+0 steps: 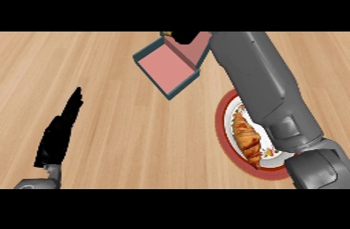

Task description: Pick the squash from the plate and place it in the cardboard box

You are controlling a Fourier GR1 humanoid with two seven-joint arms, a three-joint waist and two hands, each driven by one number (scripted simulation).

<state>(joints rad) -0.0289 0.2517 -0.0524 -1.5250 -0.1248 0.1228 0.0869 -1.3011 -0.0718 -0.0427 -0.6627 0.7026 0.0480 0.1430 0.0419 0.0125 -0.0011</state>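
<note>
The box [167, 66], pink inside with blue-grey walls, lies tilted at the top middle of the head view. My right forearm [256, 79] stretches from the lower right over the plate [224, 126] to the box's far side. Only a dark sliver of my right hand [179, 34] shows there at the upper edge. A small yellow patch [186, 37] beside it may be the squash; most of it is cut off. The red-rimmed white plate is half hidden under the forearm. My left hand [58, 135] rests open at the lower left, fingers straight and pointing up.
A brown croissant [246, 136] lies on the plate next to my right forearm. Bare wooden counter [123, 130] spreads between my left hand and the plate, and to the left of the box.
</note>
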